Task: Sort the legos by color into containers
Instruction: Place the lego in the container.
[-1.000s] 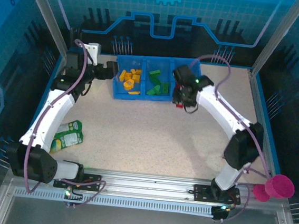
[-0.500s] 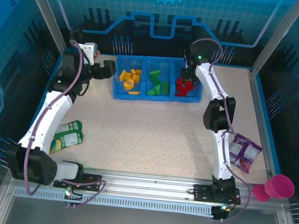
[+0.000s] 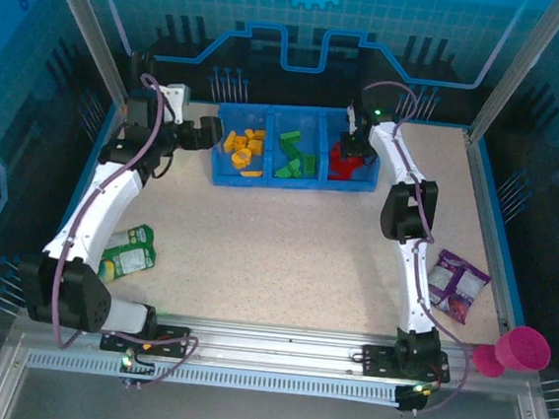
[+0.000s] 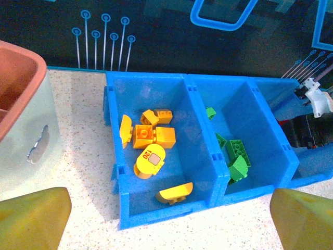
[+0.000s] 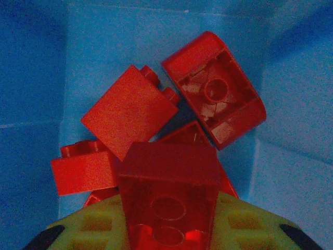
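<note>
- The red brick [image 5: 169,203] now being handled is pinched between the fingers [image 5: 88,229] of the right gripper [image 3: 350,147]. The gripper is closed tight on it and hangs over the right compartment [image 5: 31,67] of the tray [image 3: 262,180].
- Under it in that compartment lie other red bricks [image 5: 130,112], tumbled at angles. One is upside down with its hollow showing.
- The middle compartment [image 4: 250,114] holds green bricks [image 4: 237,156], and the left compartment [image 4: 145,91] holds yellow-orange bricks [image 4: 148,135]. No colour looks mixed with another.
- The tray stands at the far side of the table [image 3: 275,259].
- The left gripper [image 3: 206,131] hovers just left of the tray. Its fingertips [image 4: 36,216] are spread wide apart and hold nothing.
- A cream holder [image 4: 26,120] with an orange rim stands beside the tray's left wall.
- Further out lie a green packet [image 3: 127,252] near the left arm and a purple packet [image 3: 456,281] near the right arm. A pink cup [image 3: 521,350] sits past the near right corner.
- Every brick that can be made out is either in the tray or in the right gripper, so the sorting looks almost finished. Dropping this red brick among the other reds seems to be the last step left.
</note>
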Tool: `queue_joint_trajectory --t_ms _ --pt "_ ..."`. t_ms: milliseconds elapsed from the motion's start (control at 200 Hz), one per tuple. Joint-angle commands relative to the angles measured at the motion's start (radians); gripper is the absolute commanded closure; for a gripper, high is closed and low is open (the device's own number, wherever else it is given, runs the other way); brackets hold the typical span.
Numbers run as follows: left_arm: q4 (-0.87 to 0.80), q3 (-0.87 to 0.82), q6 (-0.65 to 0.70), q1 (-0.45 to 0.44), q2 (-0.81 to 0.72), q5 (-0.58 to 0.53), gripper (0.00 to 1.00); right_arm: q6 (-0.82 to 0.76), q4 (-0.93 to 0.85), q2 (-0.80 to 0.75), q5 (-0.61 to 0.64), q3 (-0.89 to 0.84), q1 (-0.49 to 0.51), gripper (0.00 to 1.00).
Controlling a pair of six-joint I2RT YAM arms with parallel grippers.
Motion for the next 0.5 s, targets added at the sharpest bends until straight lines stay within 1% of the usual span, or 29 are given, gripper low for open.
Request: queue_joint_trajectory --t_ms 0,125,190,335,495 --pt "0.000 0.030 -0.026 0.005 0.026 0.048 0.01 -0.041 0.022 0.001 -0.017 -0.019 0.002 0.72" --pt "-0.012 0.036 -0.005 0.005 0.019 0.020 0.01 -0.063 0.030 -0.027 -0.019 -0.033 0.012 0.65" --pt "-0.040 0.054 0.010 0.005 0.010 -0.001 0.02 -0.078 0.043 -0.058 -0.023 -0.048 0.024 0.58" --pt "-0.067 0.074 0.042 0.005 -0.024 -0.042 0.01 -0.083 0.110 -0.155 -0.035 -0.147 0.037 0.47" --pt "-0.098 0.106 0.047 0.005 -0.049 -0.073 0.01 -0.085 0.184 -0.264 -0.050 -0.293 0.043 0.43"
